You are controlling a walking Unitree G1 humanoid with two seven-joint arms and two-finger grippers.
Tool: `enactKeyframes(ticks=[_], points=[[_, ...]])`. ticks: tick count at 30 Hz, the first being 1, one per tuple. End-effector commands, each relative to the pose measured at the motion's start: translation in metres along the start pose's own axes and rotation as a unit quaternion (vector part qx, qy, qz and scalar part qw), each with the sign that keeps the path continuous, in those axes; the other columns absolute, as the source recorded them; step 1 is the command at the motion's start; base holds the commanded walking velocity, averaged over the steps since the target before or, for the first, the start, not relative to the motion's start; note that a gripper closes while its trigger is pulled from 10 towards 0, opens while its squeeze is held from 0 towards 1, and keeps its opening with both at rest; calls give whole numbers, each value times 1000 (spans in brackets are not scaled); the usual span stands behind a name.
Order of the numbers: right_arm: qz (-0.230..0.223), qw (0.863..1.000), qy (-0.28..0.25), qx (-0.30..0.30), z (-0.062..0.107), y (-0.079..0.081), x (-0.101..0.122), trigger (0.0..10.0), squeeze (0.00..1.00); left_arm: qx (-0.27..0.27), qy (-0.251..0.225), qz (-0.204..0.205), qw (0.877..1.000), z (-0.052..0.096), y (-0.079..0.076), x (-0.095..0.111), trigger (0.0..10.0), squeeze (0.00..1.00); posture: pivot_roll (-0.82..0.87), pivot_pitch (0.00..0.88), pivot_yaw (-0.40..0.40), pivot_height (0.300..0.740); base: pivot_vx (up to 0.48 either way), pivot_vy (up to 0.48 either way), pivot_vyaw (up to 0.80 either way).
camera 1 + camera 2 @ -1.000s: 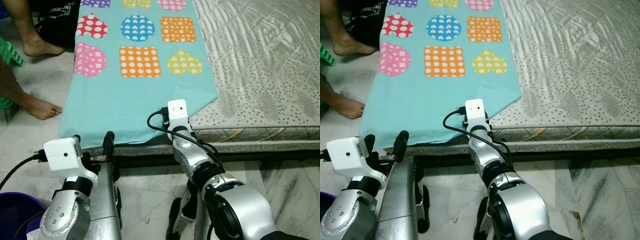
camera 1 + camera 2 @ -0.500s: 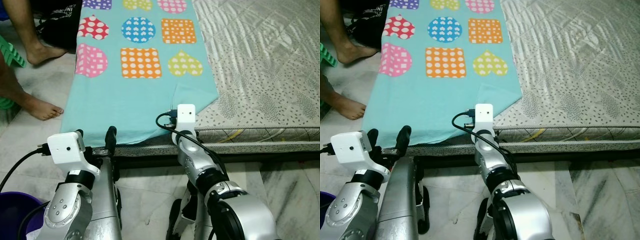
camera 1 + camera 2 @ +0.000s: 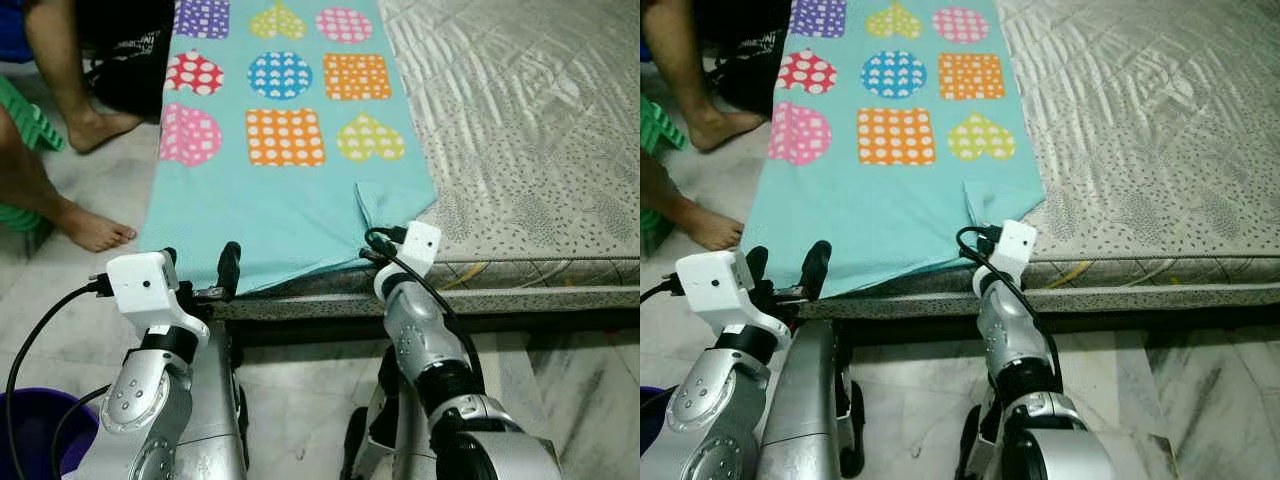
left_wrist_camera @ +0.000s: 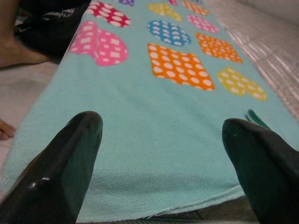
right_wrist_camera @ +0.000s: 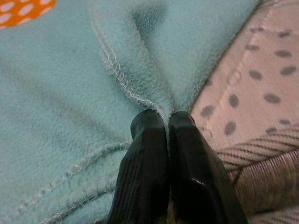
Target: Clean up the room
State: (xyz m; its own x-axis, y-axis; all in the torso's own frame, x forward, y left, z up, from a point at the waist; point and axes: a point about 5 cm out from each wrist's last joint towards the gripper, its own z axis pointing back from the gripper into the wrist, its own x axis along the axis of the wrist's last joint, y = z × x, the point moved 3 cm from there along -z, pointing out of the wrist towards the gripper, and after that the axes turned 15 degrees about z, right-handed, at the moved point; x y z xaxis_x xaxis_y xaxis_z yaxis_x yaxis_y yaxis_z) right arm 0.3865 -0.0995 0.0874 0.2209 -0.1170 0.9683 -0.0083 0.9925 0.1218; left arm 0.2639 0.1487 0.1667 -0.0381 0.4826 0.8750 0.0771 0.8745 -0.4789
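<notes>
Right now my right gripper (image 5: 167, 122) is pinched tight on the blanket (image 3: 290, 215) hem at its near corner, at about 4 o'clock on the cloth, which lies spread along the mattress (image 3: 520, 130). My left gripper (image 4: 163, 154) hovers spread wide over the near edge at 7 o'clock, holding nothing. I'd lower it fully before closing, catching both layers. White lettering on a dark garment (image 3: 130, 45) beside a person's foot (image 3: 95, 228) is unreadable.

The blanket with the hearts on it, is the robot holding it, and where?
Yes. The right tool is shut on the turquoise blanket, pinching its stitched edge at the near corner by the mattress. The left tool is open over the blanket, holding nothing.
</notes>
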Motion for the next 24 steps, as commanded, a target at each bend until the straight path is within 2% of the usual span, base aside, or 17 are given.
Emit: enactKeyframes(ticks=[1,3,4,5,6,7,9,10,11,12,13,14,16,18,19,20,24], points=[[-15,999,33,-20,6,-15,-16,0,0,3,14,6,1000,1,4,-7,10000,0,211,215,-78,534,0,0,0],[-15,999,44,-17,8,-16,-20,0,0,2,16,7,1000,1,3,-8,10000,0,211,216,-78,534,0,0,0],[-13,999,50,-16,9,-17,-22,3490,0,1,17,7,1000,1,3,-8,10000,0,212,216,-77,534,0,0,0],[-13,999,50,-16,9,-17,-22,3490,0,1,17,7,1000,1,3,-8,10000,0,212,216,-77,534,0,0,0],[-11,998,55,-14,10,-17,-24,4588,0,1,18,7,1000,1,3,-8,10000,0,211,216,-77,534,0,0,0],[0,998,61,-13,14,-20,-26,4235,0,-1,20,8,1000,2,3,-9,10000,0,211,216,-77,534,0,0,0],[-1,998,64,-12,19,-23,-27,4588,0,-3,24,10,1000,2,3,-10,10000,0,211,216,-77,534,0,0,0],[0,998,69,-12,20,-24,-27,3765,0,-4,26,10,1000,2,2,-11,10000,0,209,217,-76,534,0,0,0],[3,997,72,-11,21,-25,-28,3765,0,-5,26,10,1000,2,2,-11,10000,0,209,217,-76,534,0,0,0],[5,997,74,-9,23,-26,-28,8902,0,-5,27,11,1000,2,2,-11,10000,0,209,217,-76,534,0,0,0],[8,996,85,-8,26,-27,-30,10000,0,-7,31,11,999,2,2,-12,10000,0,209,217,-76,534,0,0,0],[8,996,85,-8,26,-27,-30,10000,0,-7,31,11,999,2,2,-12,10000,0,209,217,-76,534,0,0,0],[26,993,118,-3,33,-30,-38,10000,0,-10,38,13,999,3,2,-15,10000,0,204,220,-72,534,0,0,0],[22,993,119,3,37,-29,-39,10000,0,-11,40,14,999,3,1,-15,10000,0,200,220,-71,534,0,0,0],[25,993,119,6,38,-29,-39,10000,663,-12,41,15,999,3,1,-16,10000,0,200,220,-71,534,0,0,0],[38,992,120,9,42,-30,-41,10000,1000,-14,46,17,999,3,1,-18,10000,0,200,220,-71,534,0,0,0],[56,989,140,5,45,-31,-46,10000,1000,-19,50,19,998,2,-1,-19,10000,0,200,220,-71,534,0,0,0]])
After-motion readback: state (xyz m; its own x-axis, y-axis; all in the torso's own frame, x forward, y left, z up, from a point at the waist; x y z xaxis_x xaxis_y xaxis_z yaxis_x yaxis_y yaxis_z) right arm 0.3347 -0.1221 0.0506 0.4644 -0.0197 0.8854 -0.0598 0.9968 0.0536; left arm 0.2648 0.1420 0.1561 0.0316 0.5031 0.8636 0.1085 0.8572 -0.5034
